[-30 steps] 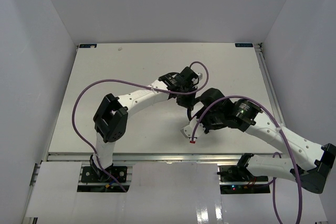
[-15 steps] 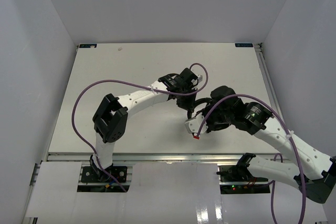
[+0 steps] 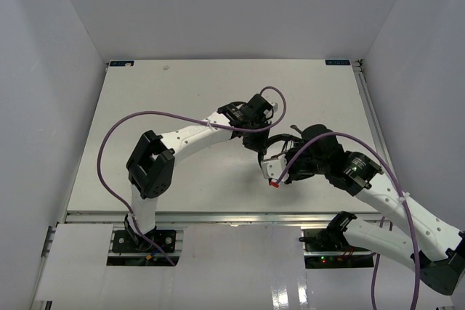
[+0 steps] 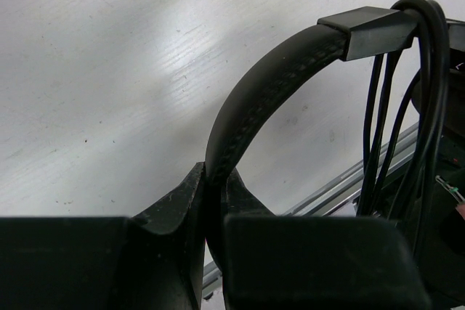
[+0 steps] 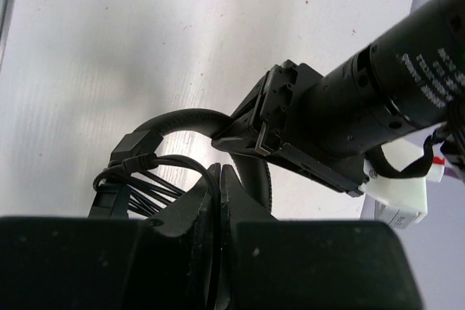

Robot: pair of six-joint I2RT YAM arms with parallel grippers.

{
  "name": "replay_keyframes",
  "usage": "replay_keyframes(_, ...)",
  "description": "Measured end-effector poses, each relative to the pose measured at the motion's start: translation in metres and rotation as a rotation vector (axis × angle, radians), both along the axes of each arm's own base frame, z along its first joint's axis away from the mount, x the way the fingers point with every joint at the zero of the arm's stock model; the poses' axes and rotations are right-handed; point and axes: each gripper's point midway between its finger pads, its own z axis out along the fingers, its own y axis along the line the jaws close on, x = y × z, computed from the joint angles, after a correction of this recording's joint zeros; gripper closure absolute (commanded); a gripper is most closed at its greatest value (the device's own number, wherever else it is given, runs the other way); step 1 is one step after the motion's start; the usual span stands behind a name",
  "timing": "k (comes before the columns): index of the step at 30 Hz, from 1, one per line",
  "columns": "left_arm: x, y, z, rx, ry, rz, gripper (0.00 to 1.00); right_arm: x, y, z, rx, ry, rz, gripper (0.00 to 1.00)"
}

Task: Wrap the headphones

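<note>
left gripper (image 4: 215,183) clamped tight on headphones (image 4: 269,78) band, right gripper (image 5: 218,179) pinched shut on cord (image 5: 142,183), both around table (image 3: 145,107) centre

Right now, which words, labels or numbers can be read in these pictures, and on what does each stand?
No text can be quoted.
White print on the black motor housing: blurred, unreadable.
Blue labels at far corners of the table: too small.
</note>
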Motion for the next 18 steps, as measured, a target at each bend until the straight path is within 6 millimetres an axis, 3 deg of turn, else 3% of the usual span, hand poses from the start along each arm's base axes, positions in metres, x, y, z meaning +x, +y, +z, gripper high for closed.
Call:
replay_keyframes(10, -0.003, 0.009, 0.003, -0.007, -0.018, 0.022, 1.00, 0.027, -0.016, 0.003, 0.106, 0.036, -0.163, 0.90)
replay_keyframes(18, -0.003, 0.013, 0.018, -0.037, -0.058, 0.037, 1.00, 0.041, -0.019, 0.004, 0.174, 0.105, -0.214, 0.88)
